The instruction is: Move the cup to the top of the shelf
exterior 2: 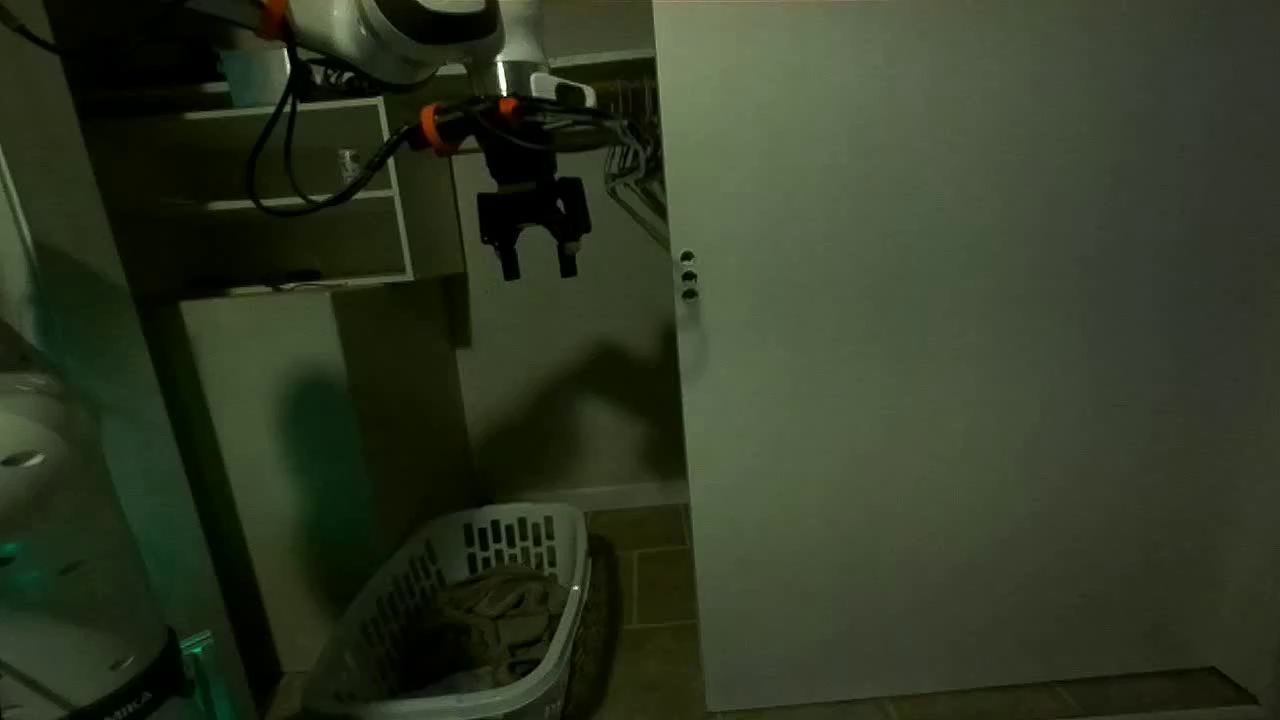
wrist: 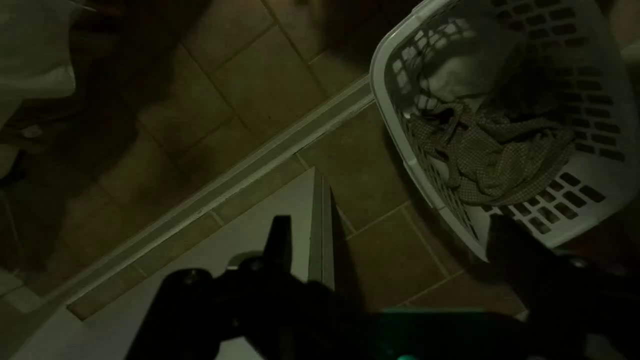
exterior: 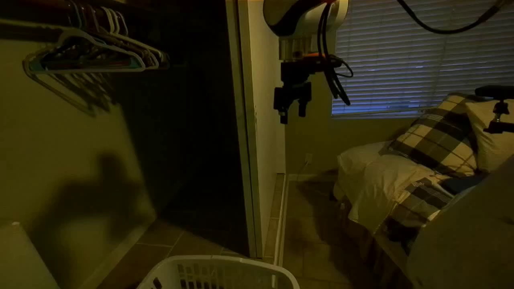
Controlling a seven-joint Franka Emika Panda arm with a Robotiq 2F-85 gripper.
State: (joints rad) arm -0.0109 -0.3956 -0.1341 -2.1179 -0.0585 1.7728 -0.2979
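A small pale, patterned cylinder that looks like the cup point(exterior 2: 348, 166) stands on the middle board of the shelf point(exterior 2: 401, 232) in an exterior view. It is small and dim, so its details are unclear. My gripper point(exterior 2: 540, 270) points down, to the right of the shelf and apart from it. The gripper also shows in an exterior view point(exterior: 293, 114), with its fingers apart and nothing between them. In the wrist view the gripper point(wrist: 390, 227) is open, with floor tiles between its fingers. The cup is out of view there.
A light blue bin point(exterior 2: 250, 78) stands on the shelf's top board, partly behind arm cables. Hangers point(exterior: 92, 60) hang in the closet. A white sliding door point(exterior 2: 960, 350) stands beside the gripper. A laundry basket point(exterior 2: 575, 610) with clothes is below. A bed point(exterior: 369, 180) is near the window.
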